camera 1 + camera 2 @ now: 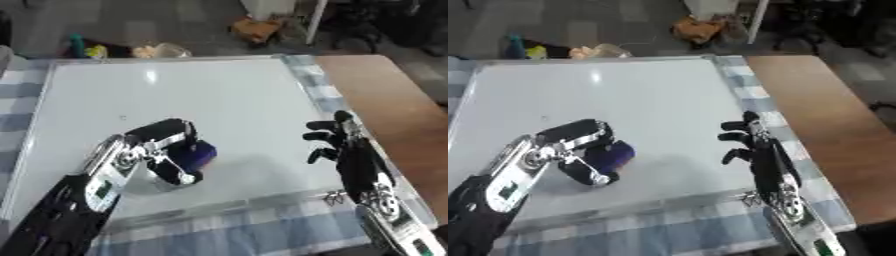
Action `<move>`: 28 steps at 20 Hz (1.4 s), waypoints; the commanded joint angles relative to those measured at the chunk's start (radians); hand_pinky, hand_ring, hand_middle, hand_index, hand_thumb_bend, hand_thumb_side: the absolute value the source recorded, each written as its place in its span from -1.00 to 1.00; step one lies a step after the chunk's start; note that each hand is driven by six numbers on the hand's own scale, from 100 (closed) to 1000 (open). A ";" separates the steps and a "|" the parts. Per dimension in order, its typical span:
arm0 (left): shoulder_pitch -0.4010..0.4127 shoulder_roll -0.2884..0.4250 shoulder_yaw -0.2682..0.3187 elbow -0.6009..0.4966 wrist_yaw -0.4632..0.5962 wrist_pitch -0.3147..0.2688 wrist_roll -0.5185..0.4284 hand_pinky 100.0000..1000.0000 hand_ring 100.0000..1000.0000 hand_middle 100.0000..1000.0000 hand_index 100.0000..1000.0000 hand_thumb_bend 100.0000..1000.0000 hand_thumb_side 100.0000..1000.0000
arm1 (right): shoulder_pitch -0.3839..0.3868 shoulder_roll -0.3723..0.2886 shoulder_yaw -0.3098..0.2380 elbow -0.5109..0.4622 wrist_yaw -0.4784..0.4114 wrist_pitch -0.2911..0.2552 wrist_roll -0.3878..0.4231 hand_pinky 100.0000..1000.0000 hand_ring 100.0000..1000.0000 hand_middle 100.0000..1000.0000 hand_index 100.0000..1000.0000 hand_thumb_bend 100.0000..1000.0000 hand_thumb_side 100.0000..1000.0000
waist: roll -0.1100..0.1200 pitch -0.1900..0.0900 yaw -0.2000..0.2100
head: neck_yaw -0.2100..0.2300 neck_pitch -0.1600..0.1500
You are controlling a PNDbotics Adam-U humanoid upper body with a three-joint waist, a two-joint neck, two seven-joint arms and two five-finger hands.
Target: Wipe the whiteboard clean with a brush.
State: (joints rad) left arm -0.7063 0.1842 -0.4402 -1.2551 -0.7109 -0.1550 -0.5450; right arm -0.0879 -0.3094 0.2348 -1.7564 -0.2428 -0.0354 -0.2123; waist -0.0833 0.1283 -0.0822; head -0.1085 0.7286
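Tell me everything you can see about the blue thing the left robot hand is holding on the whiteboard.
The brush shows only as a small dark blue, rounded block; most of it is hidden by the left robot hand, whose curled fingers and thumb wrap around it. Its material and any handle or pad cannot be made out. It sits low on the whiteboard, near the front edge and left of centre, apparently pressed against the white surface. Nothing else touches it; the right robot hand is apart, at the board's right edge.

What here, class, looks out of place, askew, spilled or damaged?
Nothing stands out. The whiteboard lies flat on the checked cloth and shows only a small faint mark left of centre. The left hand is curled round the blue brush on the board, and the right hand is near the board's right edge.
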 commanded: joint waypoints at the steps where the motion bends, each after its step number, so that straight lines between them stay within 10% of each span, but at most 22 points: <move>1: -0.020 0.001 -0.002 -0.013 0.011 -0.006 -0.002 -0.50 -0.50 -0.58 -1.00 -0.34 -1.00 | -0.007 -0.009 -0.004 -0.017 0.004 -0.002 0.003 -0.38 0.31 0.32 0.24 -1.00 1.00 | 0.000 -0.012 0.000 | -0.003 0.001; 16: -0.055 0.121 -0.002 -0.052 0.038 -0.040 -0.025 -0.48 -0.47 -0.56 -1.00 -0.25 -1.00 | -0.007 -0.012 -0.003 -0.011 0.006 -0.004 0.005 -0.38 0.31 0.32 0.24 -1.00 1.00 | 0.011 -0.017 0.000 | -0.010 -0.001; 22: -0.063 0.113 -0.009 -0.054 0.080 -0.061 -0.067 -0.01 -0.01 -0.12 -1.00 -0.08 -1.00 | -0.007 -0.011 -0.003 -0.011 0.006 -0.003 0.006 -0.38 0.31 0.32 0.24 -1.00 1.00 | 0.009 -0.017 -0.005 | -0.008 0.000; 28: -0.115 0.120 -0.011 -0.086 0.146 -0.080 -0.133 0.05 0.05 -0.06 -1.00 -0.08 -1.00 | -0.007 -0.010 -0.001 -0.011 0.005 -0.003 0.008 -0.38 0.31 0.32 0.24 -1.00 1.00 | 0.011 -0.019 -0.012 | -0.006 0.001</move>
State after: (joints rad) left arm -0.7958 0.2903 -0.4525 -1.3156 -0.5800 -0.2326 -0.6657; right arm -0.0878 -0.3093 0.2358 -1.7562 -0.2428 -0.0375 -0.2084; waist -0.0757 0.1228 -0.0927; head -0.1156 0.7286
